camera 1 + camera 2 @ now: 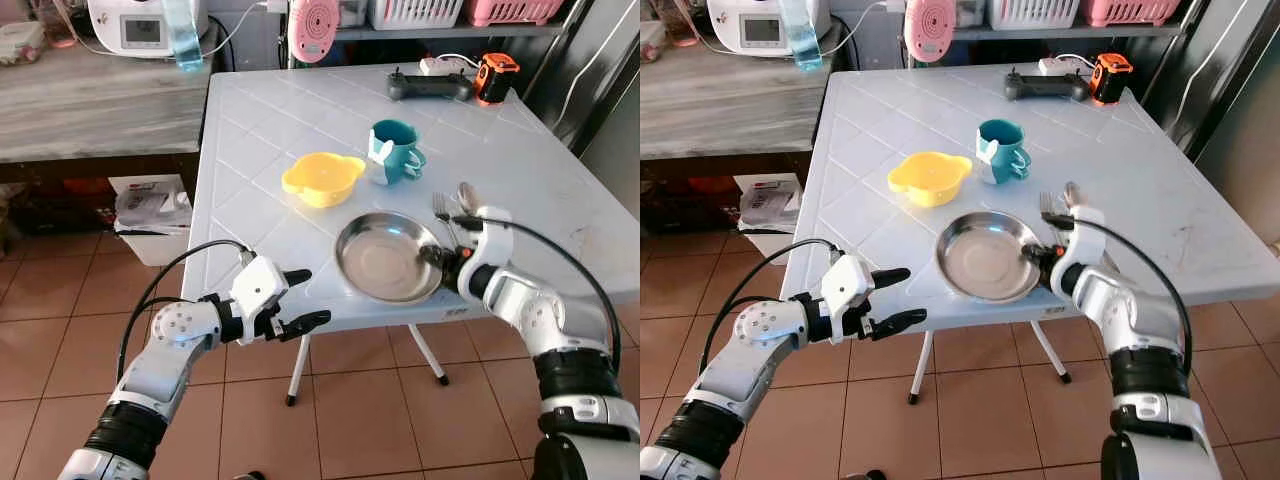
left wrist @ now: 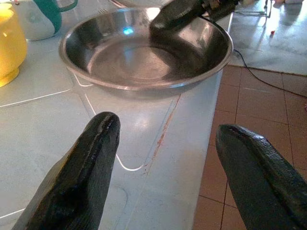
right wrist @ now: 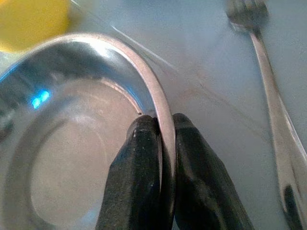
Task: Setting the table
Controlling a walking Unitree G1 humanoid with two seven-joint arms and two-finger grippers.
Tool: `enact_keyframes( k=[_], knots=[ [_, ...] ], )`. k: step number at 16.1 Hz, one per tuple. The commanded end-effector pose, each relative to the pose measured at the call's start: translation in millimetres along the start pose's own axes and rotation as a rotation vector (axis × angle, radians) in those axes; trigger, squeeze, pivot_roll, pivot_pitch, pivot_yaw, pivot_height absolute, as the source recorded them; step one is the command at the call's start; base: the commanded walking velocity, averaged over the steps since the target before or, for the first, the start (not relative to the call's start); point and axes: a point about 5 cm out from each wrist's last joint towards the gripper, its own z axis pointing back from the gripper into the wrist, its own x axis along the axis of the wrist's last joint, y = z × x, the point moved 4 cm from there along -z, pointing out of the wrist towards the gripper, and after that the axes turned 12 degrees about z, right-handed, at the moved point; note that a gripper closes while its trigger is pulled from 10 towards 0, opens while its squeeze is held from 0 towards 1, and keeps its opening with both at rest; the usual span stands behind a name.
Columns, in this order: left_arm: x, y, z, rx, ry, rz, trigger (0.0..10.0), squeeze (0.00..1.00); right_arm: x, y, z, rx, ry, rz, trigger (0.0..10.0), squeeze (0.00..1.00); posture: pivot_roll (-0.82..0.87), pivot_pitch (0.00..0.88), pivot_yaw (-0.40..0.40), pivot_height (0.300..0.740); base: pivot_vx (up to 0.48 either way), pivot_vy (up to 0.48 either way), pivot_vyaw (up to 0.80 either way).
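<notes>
Your right end effector point(image 3: 160, 158) is clenched on the right rim of the shiny, shallow steel plate point(image 1: 385, 260), which sits at the near edge of the white tiled bench point(image 1: 260, 130). Your left end effector point(image 1: 300, 298) hovers released just off the near edge. A fork point(image 3: 268, 96) lies right of the plate; a yellow bowl point(image 1: 322, 178) and teal mug point(image 1: 395, 150) stand farther back.

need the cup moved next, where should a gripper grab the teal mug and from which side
Take the teal mug across its body from above or from the near side, fingers straddling the wall. It stands upright, and its handle points toward the robot's right, so avoid that side. The left gripper is open and free; the right gripper is shut on the steel plate.
</notes>
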Motion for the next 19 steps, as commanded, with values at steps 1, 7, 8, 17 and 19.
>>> enact_keyframes(
  k=[1,7,8,17,19],
  knots=[
    [0.9,-2.3,-1.6,-0.009,0.009,-0.015,10.0,0.0,-0.2,-3.9,1.3,-0.025,0.021,0.024,0.0,0.0,0.12,0.137,-0.014,0.74,0.0,0.0,0.0],
    [11.8,13.7,-4.2,0.121,-0.063,-0.047,10.0,0.0,13.2,-15.8,14.7,-0.123,-0.086,0.139,0.0,0.0,0.13,0.122,-0.023,0.74,0.0,0.0,0.0],
    [13.2,16.0,-4.2,0.139,-0.072,-0.05,10.0,0.0,11.6,-16.7,17.7,-0.134,-0.099,0.134,0.0,0.0,0.12,0.116,-0.026,0.74,0.0,0.0,0.0],
    [42.5,61.5,13.3,0.474,-0.295,0.004,10.0,0.0,-14.0,-11.8,63.5,-0.313,-0.304,0.161,4.3,0.0,0.1,0.079,-0.034,0.74,0.0,0.0,0.0],
    [42.2,75.9,22.3,0.578,-0.318,0.05,10.0,0.0,-8.0,-7.2,71.2,-0.331,-0.365,0.179,6.1,0.0,0.1,0.076,-0.034,0.74,0.0,0.0,0.0]
  ],
)
